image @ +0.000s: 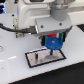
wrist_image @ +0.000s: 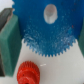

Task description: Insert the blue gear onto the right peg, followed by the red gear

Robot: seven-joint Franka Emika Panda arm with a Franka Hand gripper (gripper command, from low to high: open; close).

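Note:
My gripper (image: 53,41) is shut on the blue gear (image: 54,45), which hangs just above the black-bordered white plate (image: 44,57) in the exterior view. In the wrist view the blue gear (wrist_image: 46,27) fills the frame between my teal finger pads (wrist_image: 9,42), its centre hole showing white. The red gear (wrist_image: 28,73) lies on the white surface beneath, apart from the blue gear. I can make out the right peg; in the exterior view it shows as a dark post on the plate just beneath the blue gear, and the gear hides that area in the wrist view.
The plate lies on a white table (image: 15,70) with a dark background behind. The arm's white body (image: 35,12) and cables occupy the space behind the plate.

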